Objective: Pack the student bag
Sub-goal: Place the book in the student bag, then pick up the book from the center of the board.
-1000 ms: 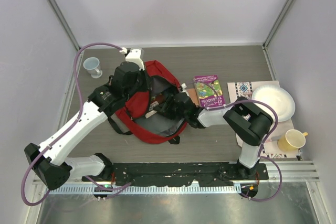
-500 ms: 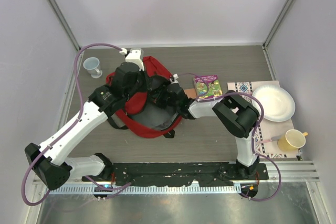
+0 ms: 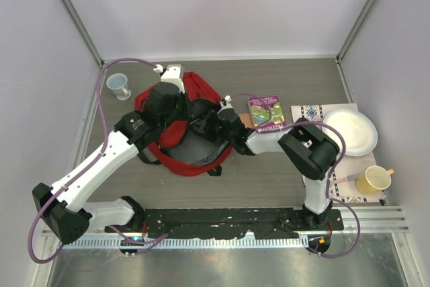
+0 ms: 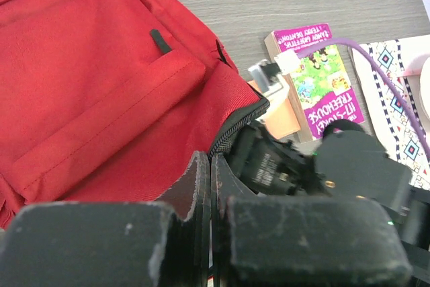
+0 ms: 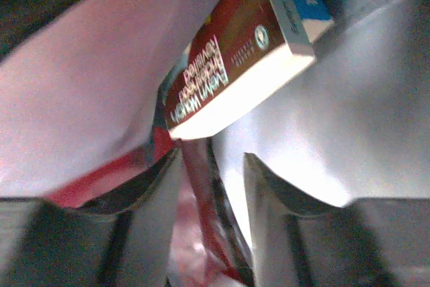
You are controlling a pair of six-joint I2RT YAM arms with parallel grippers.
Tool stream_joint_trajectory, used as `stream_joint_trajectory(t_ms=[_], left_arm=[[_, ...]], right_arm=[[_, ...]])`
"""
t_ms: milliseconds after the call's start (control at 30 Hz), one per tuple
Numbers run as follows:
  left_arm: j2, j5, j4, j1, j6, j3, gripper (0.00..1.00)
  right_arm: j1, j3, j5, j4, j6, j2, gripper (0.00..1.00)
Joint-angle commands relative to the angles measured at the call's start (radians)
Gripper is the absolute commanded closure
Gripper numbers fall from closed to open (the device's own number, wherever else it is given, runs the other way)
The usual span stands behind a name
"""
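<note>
The red student bag (image 3: 176, 163) lies open at the table's middle left; its front panel fills the left wrist view (image 4: 87, 85). My left gripper (image 3: 193, 113) is over the bag's opening, its jaws (image 4: 210, 166) pressed together on the bag's zippered edge. My right gripper (image 3: 207, 126) reaches into the bag from the right. In the right wrist view it (image 5: 212, 156) is open inside the bag. A book with a red-brown cover (image 5: 242, 65) lies just beyond its fingertips. A strip of red fabric runs between the jaws.
A purple book (image 3: 266, 112) lies right of the bag, with a small brown block (image 3: 246, 120) beside it. A patterned mat (image 3: 310, 113) carries a white plate (image 3: 349, 131) and a yellow mug (image 3: 373, 179) at the right. A small white cup (image 3: 118, 85) stands at the far left.
My right gripper has moved toward the back and slightly up inside the bag. The bag has bunched up and shifted slightly toward the back left, with my left gripper still on it.
</note>
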Motion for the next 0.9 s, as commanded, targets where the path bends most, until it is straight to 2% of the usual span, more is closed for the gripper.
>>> stream_joint_trajectory(t_ms=[0,233,367,467,500,567,633,667,733,767,800,867], left_arm=[[-0.027,-0.032,0.039,-0.002,-0.016,-0.016,1.00],[-0.010,-0.003,0.032,-0.002,-0.035,-0.042,1.00],[-0.007,0.026,0.030,0.000,-0.048,-0.074,1.00],[0.000,0.098,0.039,-0.003,-0.070,-0.109,0.97],[0.013,0.150,0.052,-0.003,-0.085,-0.119,0.93],[0.028,0.186,0.052,-0.009,-0.096,-0.142,0.87],[0.043,0.222,0.032,-0.017,-0.101,-0.146,0.76],[0.042,0.223,0.024,-0.028,-0.101,-0.145,0.66],[0.028,0.227,0.015,-0.032,-0.098,-0.142,0.54],[0.020,0.226,0.012,-0.035,-0.095,-0.137,0.39],[0.014,0.223,0.007,-0.035,-0.093,-0.130,0.36],[-0.001,0.204,0.001,-0.035,-0.081,-0.105,0.29]], right_arm=[[-0.005,-0.078,0.016,0.000,-0.174,-0.203,0.46],[-0.005,-0.264,0.039,-0.124,-0.280,-0.459,0.43],[-0.005,-0.369,0.253,-0.262,-0.303,-0.672,0.42],[-0.007,-0.424,0.384,-0.378,-0.315,-0.845,0.36],[-0.007,-0.431,0.468,-0.432,-0.323,-0.890,0.32],[-0.020,-0.441,0.537,-0.483,-0.333,-0.979,0.28],[-0.039,-0.441,0.587,-0.530,-0.349,-1.016,0.23],[-0.054,-0.440,0.588,-0.543,-0.361,-1.037,0.22],[-0.129,-0.434,0.537,-0.569,-0.366,-1.043,0.20],[-0.163,-0.432,0.507,-0.573,-0.363,-1.037,0.20],[-0.253,-0.431,0.462,-0.580,-0.358,-1.030,0.20],[-0.338,-0.431,0.349,-0.581,-0.353,-1.014,0.20]])
